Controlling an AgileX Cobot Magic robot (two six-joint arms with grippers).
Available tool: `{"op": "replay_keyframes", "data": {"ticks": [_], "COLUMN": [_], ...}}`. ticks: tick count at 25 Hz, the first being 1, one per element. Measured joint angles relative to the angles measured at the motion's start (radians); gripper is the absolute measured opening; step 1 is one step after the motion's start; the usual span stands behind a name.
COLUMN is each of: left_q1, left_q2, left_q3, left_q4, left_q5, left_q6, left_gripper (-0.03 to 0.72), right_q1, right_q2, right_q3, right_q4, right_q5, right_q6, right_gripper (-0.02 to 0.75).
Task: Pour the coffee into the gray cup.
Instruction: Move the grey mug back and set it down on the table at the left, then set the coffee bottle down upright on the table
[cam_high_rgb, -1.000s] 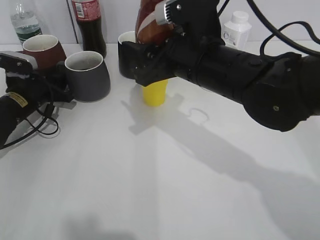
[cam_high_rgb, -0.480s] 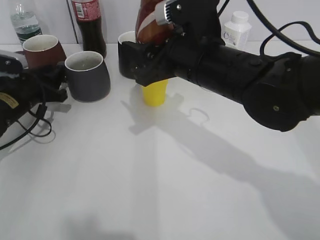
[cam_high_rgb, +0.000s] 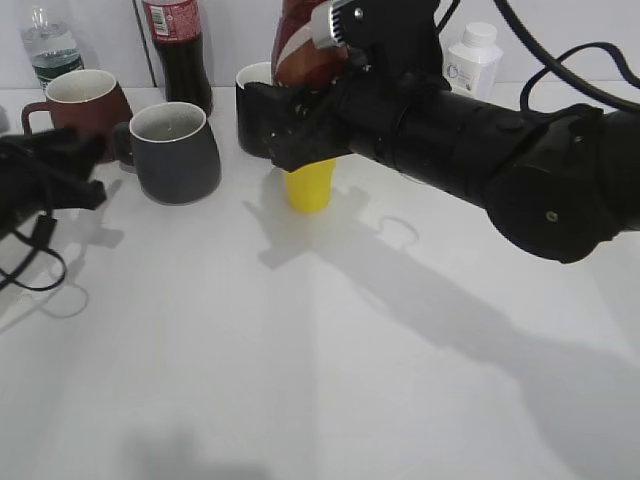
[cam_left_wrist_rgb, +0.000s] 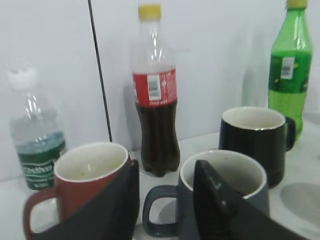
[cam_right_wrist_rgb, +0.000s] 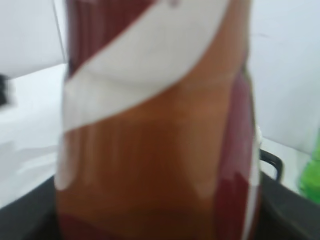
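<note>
Your right claw (cam_high_rgb: 300, 95) is clamped on the coffee (cam_high_rgb: 300, 45), a curvy bottle with a glossy brown, orange and white label, held up near the back of the white table (cam_high_rgb: 330, 360). In the right wrist view the label (cam_right_wrist_rgb: 155, 125) fills nearly everything, so you cannot see the pads themselves. A yellow cup (cam_high_rgb: 308, 185) stands on the table just below the bottle, and a black mug (cam_high_rgb: 252, 105) with straight sides sits partly hidden behind the arm.

The gray cup (cam_high_rgb: 175, 152) rests at the back left: squat, matte, wider at the base, off-white inside, its loop handle (cam_left_wrist_rgb: 159, 216) turned toward your left arm. Just beside it on its left is a reddish-brown mug (cam_high_rgb: 82, 100) with a pale interior. Behind them stand a cola bottle (cam_left_wrist_rgb: 156, 100) with a red label and yellow cap, and a clear water bottle (cam_left_wrist_rgb: 34, 135); a green bottle (cam_left_wrist_rgb: 288, 60) stands behind the black mug.

Your left claw (cam_left_wrist_rgb: 165, 200) is spread, its two dark fingers (cam_left_wrist_rgb: 210, 200) apart and gripping nothing, framing the gray cup's handle without touching it.

Since a second ago your left arm has pulled back toward the left edge: it was right against the gray cup, and now there is clear table between them. The right arm, the coffee and all the cups have stayed put.
</note>
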Motion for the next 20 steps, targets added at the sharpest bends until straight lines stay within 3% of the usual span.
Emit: {"op": "replay_keyframes", "data": {"ticks": [6,11,20], "left_q1": [0.0,0.0,0.0], "left_q2": [-0.225,-0.418,-0.593], "left_q3": [0.13,0.199,0.204], "left_q4": [0.0,0.01,0.038], "left_q5": [0.011,0.131,0.259], "left_q6": [0.0,0.0,-0.001], "left_gripper": [0.29,0.29,0.29], "right_q1": [-0.008,-0.062,-0.33], "right_q2": [0.0,-0.022,-0.04], "right_q3": [0.0,0.0,0.0], "right_q4": [0.07,0.085,0.095], "right_q5": [0.014,0.056,0.08], "right_q6": [0.001,-0.006,-0.018], "right_gripper": [0.528,0.528,0.528]}}
